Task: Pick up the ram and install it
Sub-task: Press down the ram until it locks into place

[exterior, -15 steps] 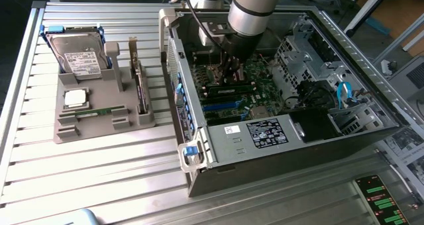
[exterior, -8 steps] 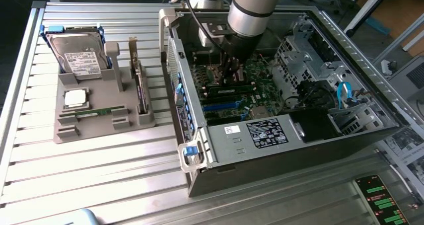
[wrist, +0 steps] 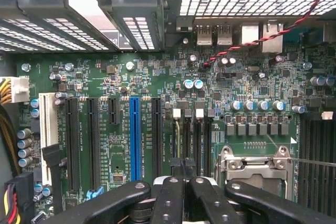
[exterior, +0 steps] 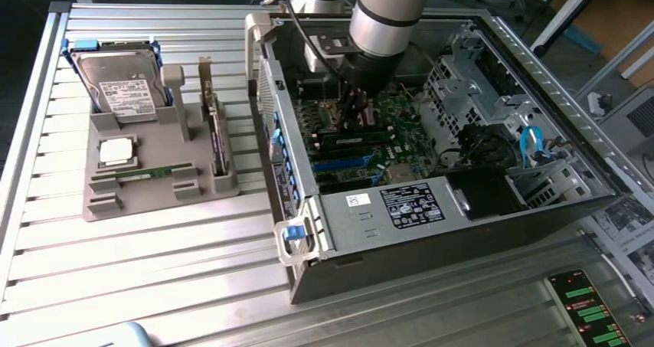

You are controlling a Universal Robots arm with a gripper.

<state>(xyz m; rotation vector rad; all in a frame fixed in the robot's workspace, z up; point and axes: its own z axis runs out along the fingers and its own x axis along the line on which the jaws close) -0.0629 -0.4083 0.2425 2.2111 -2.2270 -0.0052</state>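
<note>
Gripper (wrist: 181, 182), clenched with nothing visibly between its fingers, hangs above the motherboard's (wrist: 121, 129) memory slots (wrist: 191, 135), parallel to them.

I have the gripper (wrist: 182, 182) shut and low inside the open case (exterior: 531, 56), just over the motherboard (wrist: 121, 129). The drive cage (exterior: 460, 79) and blue cables (exterior: 529, 144) crowd the exterior view's right, and the case wall (exterior: 268, 79) hems in its left. The way up is open.
</note>
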